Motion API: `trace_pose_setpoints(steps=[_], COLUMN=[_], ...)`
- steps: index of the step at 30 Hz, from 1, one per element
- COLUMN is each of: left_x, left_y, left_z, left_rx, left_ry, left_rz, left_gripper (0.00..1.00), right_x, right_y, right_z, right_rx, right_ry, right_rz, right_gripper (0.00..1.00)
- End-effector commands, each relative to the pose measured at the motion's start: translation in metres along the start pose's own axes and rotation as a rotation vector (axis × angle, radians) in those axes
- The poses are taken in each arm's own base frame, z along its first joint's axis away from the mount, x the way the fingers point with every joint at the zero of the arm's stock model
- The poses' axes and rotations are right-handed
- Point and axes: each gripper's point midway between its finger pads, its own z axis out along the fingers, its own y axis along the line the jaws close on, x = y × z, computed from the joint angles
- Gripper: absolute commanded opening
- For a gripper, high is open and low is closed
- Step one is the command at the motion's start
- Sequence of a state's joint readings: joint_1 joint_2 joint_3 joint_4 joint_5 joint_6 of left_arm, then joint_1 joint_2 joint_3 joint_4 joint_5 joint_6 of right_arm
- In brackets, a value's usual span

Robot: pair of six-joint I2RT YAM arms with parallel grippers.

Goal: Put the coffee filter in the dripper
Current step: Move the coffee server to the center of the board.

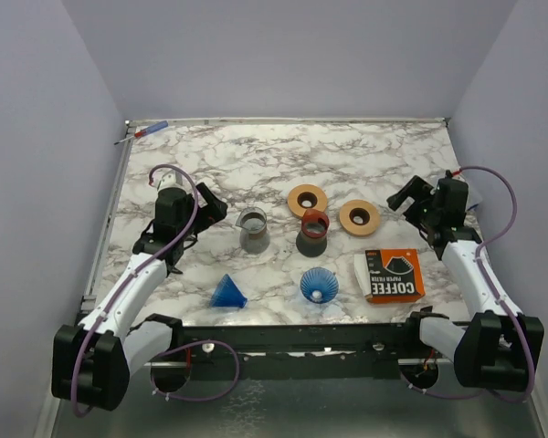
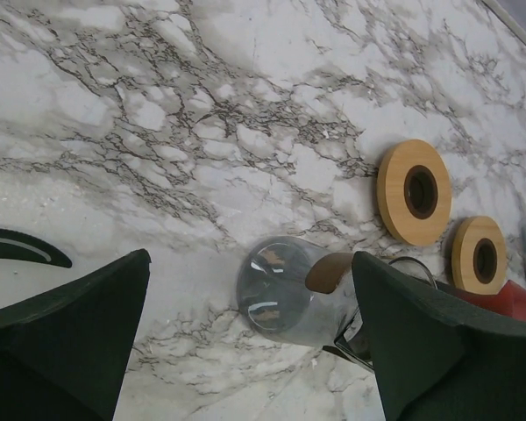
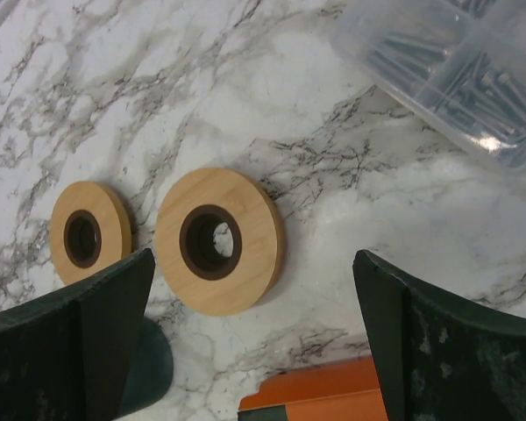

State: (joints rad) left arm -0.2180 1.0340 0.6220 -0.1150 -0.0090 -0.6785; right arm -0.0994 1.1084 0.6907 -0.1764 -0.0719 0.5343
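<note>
Left fingers (image 2: 438, 342): standing spread to their full width, gripping nothing, hovering above the counter (image 1: 365, 155) on its left side, with the glass carafe (image 2: 285, 294) showing in the gap between them, ahead and untouched. Right fingers (image 3: 447, 351): likewise gaping fully and carrying nothing, hanging over the right side and looking down on a wooden ring (image 3: 219, 241) and a second wooden ring (image 3: 89, 235), which are lying flat side by side. Both pairs are, by my reading, being held open so that either can close on a first item. Coffee filter pack (image 1: 395, 275): an orange and black carton marked as paper filters, lying flat near the front right edge, on the right arm's side. A white strip, seemingly the paper filters themselves, is showing at its left end, so the filter is sitting in or at the pack and not yet in any dripper. Blue ribbed dripper (image 1: 319, 285): standing mouth-up just beside that white end, probably set there to keep the transfer short. Blue cone (image 1: 228, 292): a second piece of the same colour, lying on its side further left. Red-rimmed dark holder (image 1: 312, 233): standing between the carafe and the rings; whether this or the blue piece is the intended dripper, I cannot tell. Clear box of screws (image 3: 456, 61): resting at the far right, apart from the task. Screwdriver (image 1: 151, 130): lying at the far left corner.
</note>
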Motion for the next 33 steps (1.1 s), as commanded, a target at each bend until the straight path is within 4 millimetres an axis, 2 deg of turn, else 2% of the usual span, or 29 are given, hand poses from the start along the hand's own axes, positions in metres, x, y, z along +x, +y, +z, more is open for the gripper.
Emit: trace_pose_setpoints(steps=[1,6,10,14,18,21,24,33], left_x=[0.009,0.01,0.013,0.025,0.039,0.048,0.047,0.027], left_y=[-0.006,-0.008,-0.013,-0.015,-0.011,-0.016,-0.021,-0.032], left_z=[-0.011,-0.022,-0.031,-0.036,-0.039,-0.043,-0.043,-0.042], left_rx=[0.042,0.047,0.083,0.114,0.11,0.145,0.156,0.174], left_ry=[0.041,0.063,0.09,0.144,0.204,0.247,0.262,0.208], left_rz=[-0.011,0.008,0.058,0.073,0.067,0.043,0.038,0.076], left_gripper=[0.99,0.99,0.99,0.99,0.99,0.99,0.99,0.99], right_x=[0.027,0.036,0.047,0.052,0.056,0.059,0.062,0.068], right_y=[0.0,0.008,0.035,0.054,0.064,0.069,0.073,0.086], right_z=[-0.017,-0.026,-0.036,-0.046,-0.049,-0.051,-0.053,-0.062], right_rx=[-0.02,-0.068,-0.241,-0.366,-0.432,-0.472,-0.506,-0.616], right_ry=[0.1,0.164,0.228,0.256,0.312,0.359,0.383,0.423], right_rz=[0.034,0.001,-0.019,-0.028,-0.071,-0.091,-0.092,-0.099], right_gripper=[1.0,1.0,1.0,1.0,1.0,1.0,1.0,1.0])
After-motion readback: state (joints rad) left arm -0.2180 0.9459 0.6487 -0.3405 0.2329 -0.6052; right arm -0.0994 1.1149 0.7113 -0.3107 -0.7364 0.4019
